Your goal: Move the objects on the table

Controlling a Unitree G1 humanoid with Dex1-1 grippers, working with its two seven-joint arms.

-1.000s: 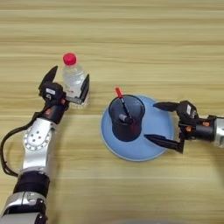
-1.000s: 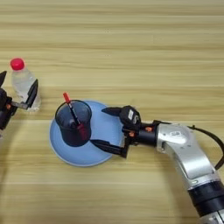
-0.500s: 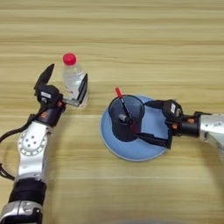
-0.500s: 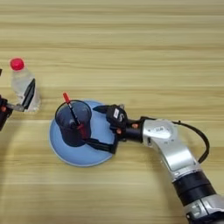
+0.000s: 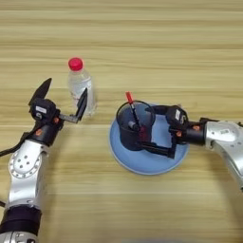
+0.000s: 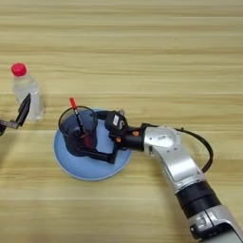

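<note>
A small clear bottle [image 5: 79, 90] with a red cap [image 5: 75, 64] stands upright on the wooden table [image 5: 142, 38] at the left. My left gripper [image 5: 62, 98] is open just left of it; its right finger [image 5: 83, 103] crosses the bottle's front and the other finger points to the back, clear of it. A black mesh pen cup [image 5: 134, 129] with a red-capped pen [image 5: 129, 100] stands on a blue plate [image 5: 147, 163]. My right gripper [image 6: 95, 134] is open, one finger at the cup's far rim and the other along its near base. I cannot tell whether they touch the cup.
The blue plate sits mid-table, a little right of the bottle. My right forearm [image 6: 175, 159] runs in from the lower right, with a black cable [image 6: 204, 147] looping beside it. My left forearm [image 5: 26, 166] comes up along the left edge.
My right gripper has slid left across the plate until its fingers flank the pen cup. My left gripper has drifted slightly left and nearer, so the bottle stands at its right finger rather than between both.
</note>
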